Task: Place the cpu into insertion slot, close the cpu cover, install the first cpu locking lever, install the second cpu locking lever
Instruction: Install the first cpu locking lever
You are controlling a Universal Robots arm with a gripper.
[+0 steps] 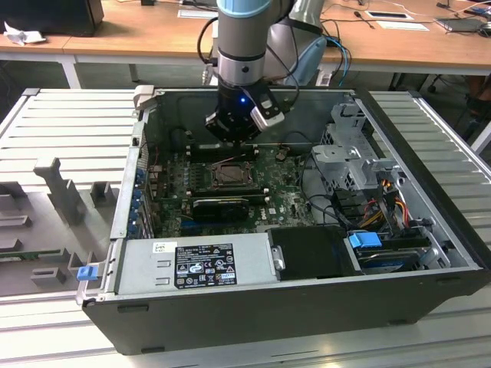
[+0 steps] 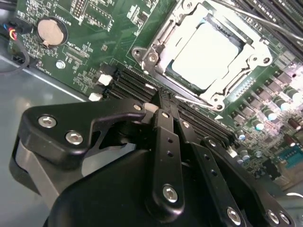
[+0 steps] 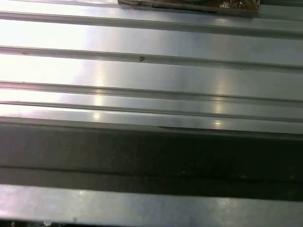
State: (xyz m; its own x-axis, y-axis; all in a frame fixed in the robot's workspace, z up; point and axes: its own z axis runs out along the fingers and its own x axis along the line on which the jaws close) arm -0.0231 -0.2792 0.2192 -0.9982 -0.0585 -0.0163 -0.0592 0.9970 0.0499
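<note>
Your black gripper [image 2: 163, 109] hangs with fingers closed, empty, beside the socket. The silvery square cpu [image 2: 208, 56] sits in the black-framed insertion slot [image 2: 156, 35] (at the gripper's 1 o'clock in the second wrist view). Risk: closed fingertips snagging the thin silver cpu cover [image 2: 246, 78].

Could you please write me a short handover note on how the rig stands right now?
Gripper: fingers together, holding nothing, poised above the motherboard beside the socket, inside the open computer case.
Cpu: already seated in the insertion slot, silvery top showing.
Cpu cover: appears lowered around the chip, its window framing it.
Locking levers: whether either is latched cannot be told from these views.
Left to do: confirm the cover is fully closed, then both levers.
</note>
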